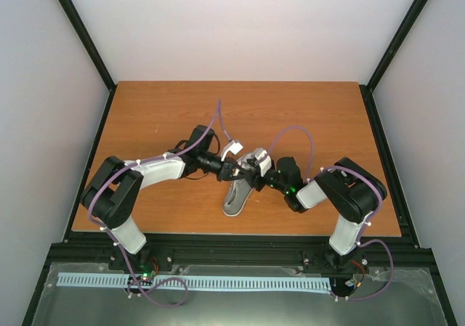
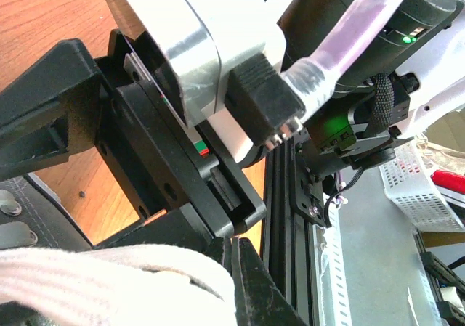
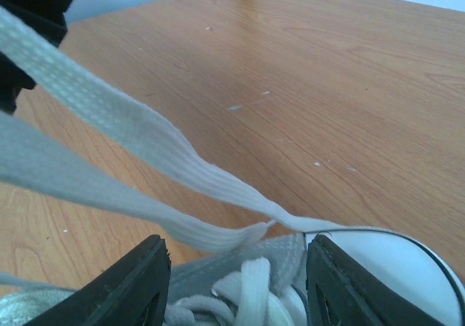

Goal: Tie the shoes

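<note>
1. Grey canvas sneaker [image 1: 236, 195] is lying about mid-way across the wooden table [image 1: 312, 123], between the two grippers. From the right wrist, its white toe cap [image 3: 392, 268] is showing at the lower right.
2. Handling, as I am judging it: the shoe is looking small and light, so it is likely to slide or tip if a lace is tugged hard. The canvas is probably giving softly, while the rubber sole is the stiff part.
3. White lace [image 3: 145, 133] is looking flat, woven, limp and a little slippery. It is best taken mid-span or near a free end, pinched across its flat face rather than its edge.
4. Left gripper [image 1: 231, 170] is pressing its fingers together. The left wrist view is showing flat lace running into them, so it appears to be pinching the lace.
5. Right gripper [image 3: 236, 268] is standing spread, one finger on either side of the laced throat, gripping nothing that I can see.
6. No brand, label or writing is showing legibly on the shoe or the arms.
</note>
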Tool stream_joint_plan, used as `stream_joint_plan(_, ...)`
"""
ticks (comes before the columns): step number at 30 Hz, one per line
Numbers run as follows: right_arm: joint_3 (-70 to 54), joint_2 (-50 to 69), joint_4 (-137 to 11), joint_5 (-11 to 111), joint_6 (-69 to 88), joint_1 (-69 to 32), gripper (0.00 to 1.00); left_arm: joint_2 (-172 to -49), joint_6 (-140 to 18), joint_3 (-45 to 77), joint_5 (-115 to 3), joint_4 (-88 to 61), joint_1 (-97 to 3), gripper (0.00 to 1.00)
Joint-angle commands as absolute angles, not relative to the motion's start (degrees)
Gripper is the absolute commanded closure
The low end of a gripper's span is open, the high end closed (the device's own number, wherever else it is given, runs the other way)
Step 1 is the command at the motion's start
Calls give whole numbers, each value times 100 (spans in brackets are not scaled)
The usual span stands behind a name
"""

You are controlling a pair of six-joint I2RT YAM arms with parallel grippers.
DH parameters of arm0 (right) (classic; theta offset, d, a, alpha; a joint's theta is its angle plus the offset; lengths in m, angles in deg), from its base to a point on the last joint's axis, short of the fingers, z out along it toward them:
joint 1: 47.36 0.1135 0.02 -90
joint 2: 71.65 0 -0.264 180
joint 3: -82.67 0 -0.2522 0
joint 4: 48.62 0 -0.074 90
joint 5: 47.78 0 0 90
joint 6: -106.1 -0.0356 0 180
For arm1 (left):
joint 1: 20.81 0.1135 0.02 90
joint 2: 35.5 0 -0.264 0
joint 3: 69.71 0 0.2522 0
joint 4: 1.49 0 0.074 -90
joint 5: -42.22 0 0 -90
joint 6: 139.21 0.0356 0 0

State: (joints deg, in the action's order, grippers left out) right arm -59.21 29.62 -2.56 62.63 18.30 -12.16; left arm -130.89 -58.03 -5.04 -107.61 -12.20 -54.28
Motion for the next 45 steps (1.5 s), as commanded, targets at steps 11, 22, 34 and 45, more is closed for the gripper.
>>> stream_joint_plan(11, -5878, 3009, 44, 6175, 1934, -975, 50, -13058, -5796, -305, -11151, -1039, -5412, 99)
stream_joint_plan(22, -5584, 3019, -497, 5957, 1963, -974, 95, -12967, -5725, -318, -10971, -1145, -5412, 99)
stream_joint_plan(34, -5807, 376, -4054, 4567, 1365, -975, 97, -12999, -5843, -406, -10614, -967, -5412, 99)
stream_joint_plan(45, -4721, -89, -7282, 3039, 532, -841, 97, -13168, -5912, -366, -10606, -806, -5651, 99)
